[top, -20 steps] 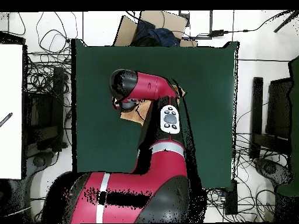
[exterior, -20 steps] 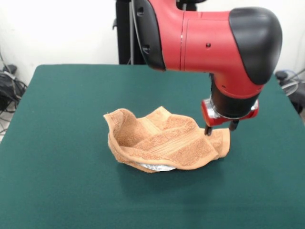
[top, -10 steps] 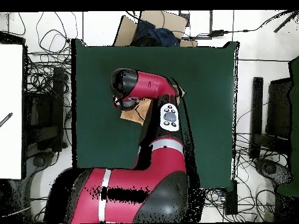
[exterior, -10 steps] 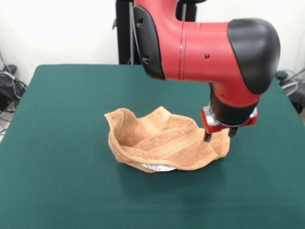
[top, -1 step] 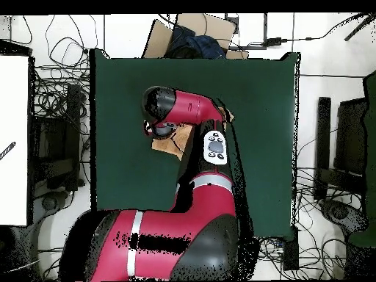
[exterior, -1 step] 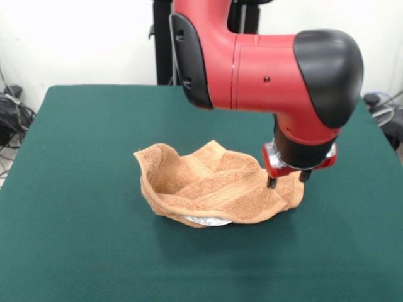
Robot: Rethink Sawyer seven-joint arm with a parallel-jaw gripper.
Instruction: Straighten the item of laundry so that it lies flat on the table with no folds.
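Note:
The item of laundry point(exterior, -1 step: 214, 185), a light orange-brown terry towel, sits crumpled at the middle of the dark green table point(exterior, -1 step: 82, 163). Its edges curl up like a bowl and a white label shows under its near edge. My gripper point(exterior, -1 step: 288, 180) is low over the towel's right end, open. One finger point(exterior, -1 step: 271, 182) touches the towel's upper surface and the other sits at its right edge. In the overhead view the arm hides the gripper and most of the towel point(top, -1 step: 166, 144); only small patches show on the table point(top, -1 step: 268, 147).
Cables and equipment point(top, -1 step: 55, 117) ring the table on the floor. A cardboard box point(top, -1 step: 192, 31) lies beyond one table edge. A black stand point(exterior, -1 step: 162, 44) rises behind the table.
My gripper has come down a little and shifted slightly left onto the towel's right end. The towel's left rim has moved a touch left. The finger gap is unchanged.

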